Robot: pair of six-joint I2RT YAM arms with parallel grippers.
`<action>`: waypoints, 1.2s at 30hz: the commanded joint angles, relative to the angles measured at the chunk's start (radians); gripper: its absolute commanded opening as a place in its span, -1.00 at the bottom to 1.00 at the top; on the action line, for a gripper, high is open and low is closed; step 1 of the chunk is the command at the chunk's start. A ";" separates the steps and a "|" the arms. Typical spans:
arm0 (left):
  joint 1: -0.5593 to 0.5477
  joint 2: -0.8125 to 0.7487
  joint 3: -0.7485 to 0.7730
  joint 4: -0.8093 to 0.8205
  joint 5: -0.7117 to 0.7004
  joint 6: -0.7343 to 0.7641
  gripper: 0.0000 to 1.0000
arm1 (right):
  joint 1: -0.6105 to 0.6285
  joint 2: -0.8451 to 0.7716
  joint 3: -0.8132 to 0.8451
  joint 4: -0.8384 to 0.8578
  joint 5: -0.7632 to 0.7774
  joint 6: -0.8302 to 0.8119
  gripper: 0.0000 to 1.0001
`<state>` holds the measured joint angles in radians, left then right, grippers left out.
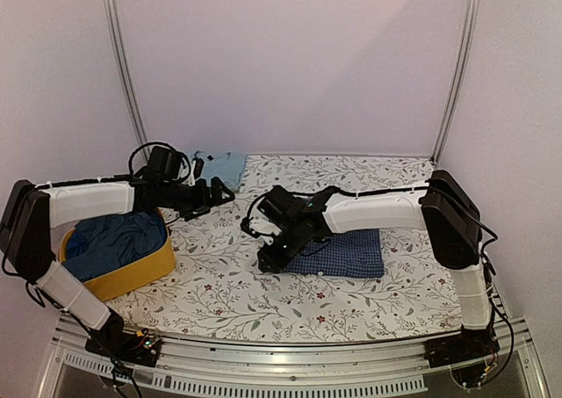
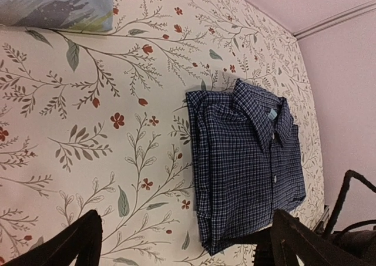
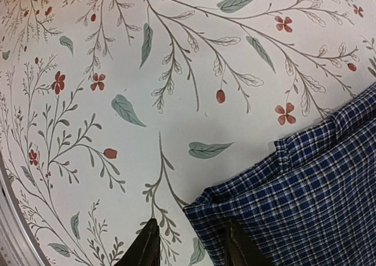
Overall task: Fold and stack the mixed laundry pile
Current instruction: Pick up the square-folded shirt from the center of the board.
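Navy-and-white checked shirt (image 1: 351, 254) folded on table (image 1: 219, 284), right fingers (image 3: 147, 245) astride its corner, grip unclear, left fingers (image 2: 76, 242) splayed empty; light blue T-shirt (image 1: 224, 165) at far edge, dark blue clothes (image 1: 114, 240) awaiting folding in yellow basket (image 1: 132, 279).

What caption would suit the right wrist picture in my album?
Right gripper straddling a corner of the folded navy-and-white checked shirt on the floral-patterned table cover.

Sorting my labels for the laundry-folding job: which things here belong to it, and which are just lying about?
Job: checked shirt; light blue T-shirt; dark blue clothes in the basket.
Lying about: yellow basket; floral table cover.
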<state>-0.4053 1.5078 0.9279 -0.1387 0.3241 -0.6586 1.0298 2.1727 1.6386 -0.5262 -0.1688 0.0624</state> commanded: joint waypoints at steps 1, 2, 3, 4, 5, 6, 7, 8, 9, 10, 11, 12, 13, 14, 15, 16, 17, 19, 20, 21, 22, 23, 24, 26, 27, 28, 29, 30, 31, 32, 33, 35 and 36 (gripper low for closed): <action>0.010 -0.024 -0.025 -0.004 -0.020 -0.006 0.99 | 0.024 0.071 0.038 -0.044 0.096 -0.037 -0.30; 0.010 -0.023 -0.028 -0.003 -0.024 -0.007 0.99 | 0.033 0.081 0.037 -0.051 0.110 -0.048 -0.32; 0.010 -0.019 -0.030 0.000 -0.026 -0.009 0.99 | 0.040 0.092 0.035 -0.053 0.123 -0.050 -0.36; 0.010 -0.016 -0.032 0.002 -0.023 -0.013 0.99 | 0.045 0.101 0.031 -0.057 0.130 -0.051 -0.42; 0.010 -0.010 -0.033 0.004 -0.022 -0.015 0.99 | 0.050 0.115 0.030 -0.064 0.137 -0.052 -0.50; 0.010 -0.004 -0.037 0.006 -0.017 -0.019 0.99 | 0.051 0.124 0.032 -0.072 0.147 -0.052 -0.58; 0.011 0.001 -0.041 0.011 -0.015 -0.023 0.99 | 0.052 0.131 0.031 -0.080 0.151 -0.052 -0.67; 0.010 0.008 -0.048 0.020 -0.006 -0.029 0.99 | 0.052 0.132 0.026 -0.082 0.157 -0.052 -0.75; 0.010 0.012 -0.057 0.030 0.004 -0.038 0.99 | 0.052 0.126 0.021 -0.077 0.163 -0.051 -0.83; 0.010 0.017 -0.067 0.042 0.015 -0.046 0.99 | 0.052 0.111 0.016 -0.071 0.186 -0.052 -0.92; 0.009 0.020 -0.076 0.054 0.026 -0.053 0.99 | 0.049 0.096 0.014 -0.060 0.189 -0.052 -0.98; 0.008 0.024 -0.087 0.068 0.034 -0.063 0.99 | 0.045 0.059 0.008 -0.040 0.182 -0.052 -1.00; 0.007 0.030 -0.096 0.087 0.048 -0.073 0.99 | 0.036 0.023 -0.007 -0.008 0.145 -0.052 -1.00; 0.006 0.036 -0.109 0.105 0.060 -0.086 0.99 | 0.022 -0.010 -0.038 0.030 0.109 -0.052 -0.99; 0.005 0.045 -0.115 0.119 0.073 -0.099 0.99 | 0.004 -0.064 -0.056 0.075 0.073 -0.045 -1.00; 0.003 0.056 -0.119 0.153 0.086 -0.114 0.98 | -0.017 -0.095 -0.100 0.121 0.034 -0.023 -0.99; 0.000 0.068 -0.119 0.175 0.098 -0.128 0.97 | -0.044 -0.134 -0.136 0.166 0.006 -0.005 -1.00; -0.009 0.097 -0.112 0.202 0.121 -0.156 0.94 | -0.077 -0.196 -0.204 0.247 -0.043 0.033 -1.00; -0.015 0.110 -0.105 0.217 0.129 -0.169 0.93 | -0.089 -0.219 -0.229 0.280 -0.064 0.044 -1.00; -0.023 0.125 -0.097 0.229 0.137 -0.182 0.92 | -0.095 -0.231 -0.247 0.302 -0.076 0.053 -0.99; -0.032 0.137 -0.086 0.237 0.140 -0.200 0.92 | -0.099 -0.244 -0.258 0.317 -0.085 0.057 -1.00; -0.041 0.154 -0.077 0.249 0.143 -0.214 0.92 | -0.101 -0.249 -0.266 0.330 -0.093 0.059 -1.00; -0.050 0.171 -0.070 0.268 0.150 -0.231 0.92 | -0.101 -0.252 -0.269 0.337 -0.100 0.058 -1.00; -0.069 0.207 -0.046 0.314 0.171 -0.265 0.93 | -0.102 -0.249 -0.269 0.345 -0.112 0.062 -0.99; -0.078 0.227 -0.029 0.326 0.177 -0.279 0.93 | -0.102 -0.244 -0.269 0.350 -0.115 0.064 -0.99; -0.090 0.258 -0.008 0.329 0.180 -0.289 0.94 | -0.101 -0.242 -0.266 0.352 -0.118 0.066 -1.00; -0.098 0.282 0.013 0.333 0.183 -0.300 0.95 | -0.102 -0.237 -0.264 0.354 -0.121 0.066 -0.99; -0.107 0.303 0.035 0.339 0.191 -0.311 0.96 | -0.102 -0.236 -0.262 0.357 -0.123 0.068 -1.00; -0.115 0.328 0.053 0.344 0.198 -0.325 0.98 | -0.102 -0.233 -0.259 0.359 -0.127 0.069 -1.00; -0.121 0.351 0.070 0.351 0.208 -0.343 0.99 | -0.102 -0.229 -0.257 0.358 -0.128 0.072 -1.00; -0.131 0.372 0.085 0.363 0.217 -0.362 0.99 | -0.102 -0.226 -0.252 0.359 -0.131 0.073 -1.00; -0.144 0.403 0.097 0.380 0.224 -0.400 0.99 | -0.101 -0.219 -0.242 0.359 -0.127 0.073 -1.00; -0.152 0.419 0.099 0.390 0.230 -0.415 0.99 | -0.102 -0.216 -0.237 0.360 -0.123 0.073 -1.00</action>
<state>-0.5262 1.8740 0.9970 0.1864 0.5133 -0.9859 0.9237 1.9423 1.3861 -0.2062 -0.2726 0.1204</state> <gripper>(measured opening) 0.995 0.007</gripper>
